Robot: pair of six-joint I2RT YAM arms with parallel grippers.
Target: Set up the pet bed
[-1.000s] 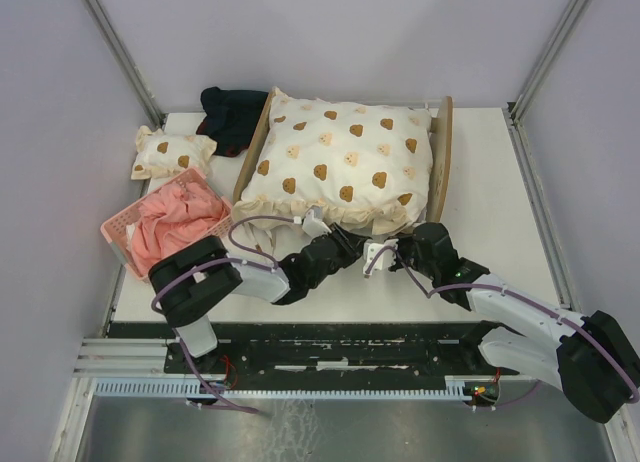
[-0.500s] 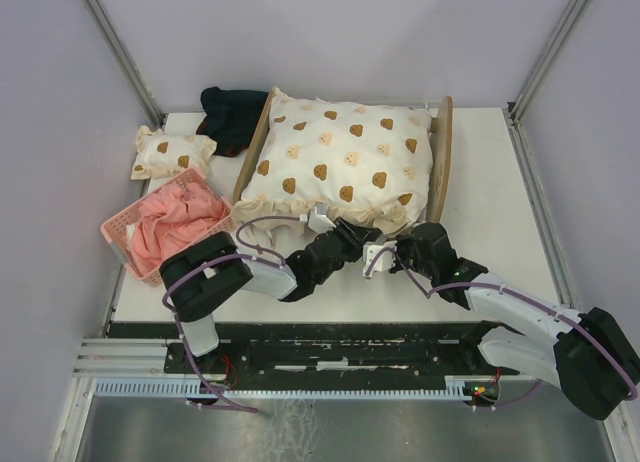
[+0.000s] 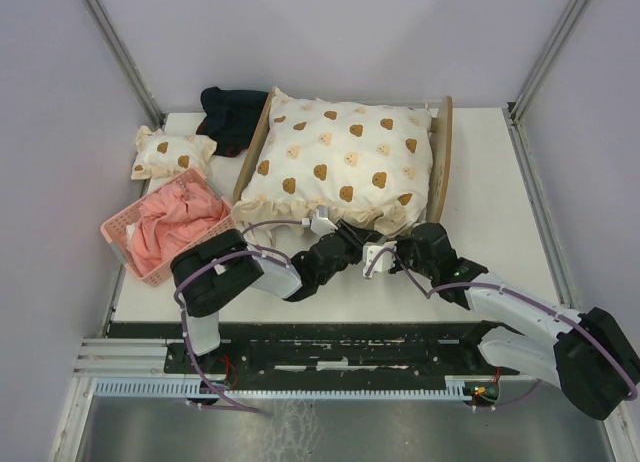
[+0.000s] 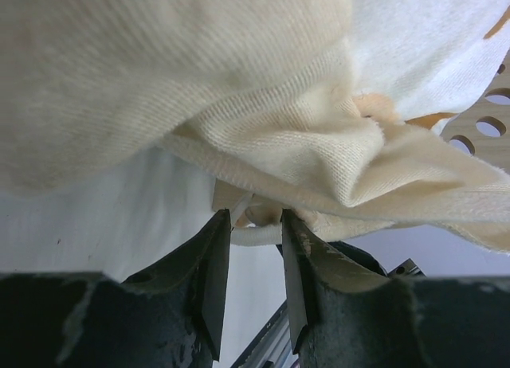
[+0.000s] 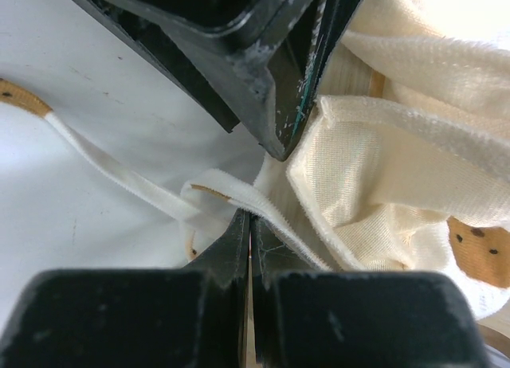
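Nudged left end effector point(image 4: 251, 217) closer under the quilt point(image 3: 340, 152) near hem, jaws a little more apart — kept right end effector point(image 5: 247, 217) pinched on the white tie point(image 5: 119, 177). Pet bed point(image 3: 441, 152) at far middle of surface point(image 3: 500, 182), covered — tie and small pillow still left to do.

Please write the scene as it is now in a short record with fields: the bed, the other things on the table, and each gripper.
bed: at the back centre of the table, with the quilt over it
left of bed: pillow; basket holding pink cloth; dark cloth at the back
left gripper: open, at the quilt's near edge
right gripper: shut, tips at a white strap by the same edge; cannot tell if it pinches the strap
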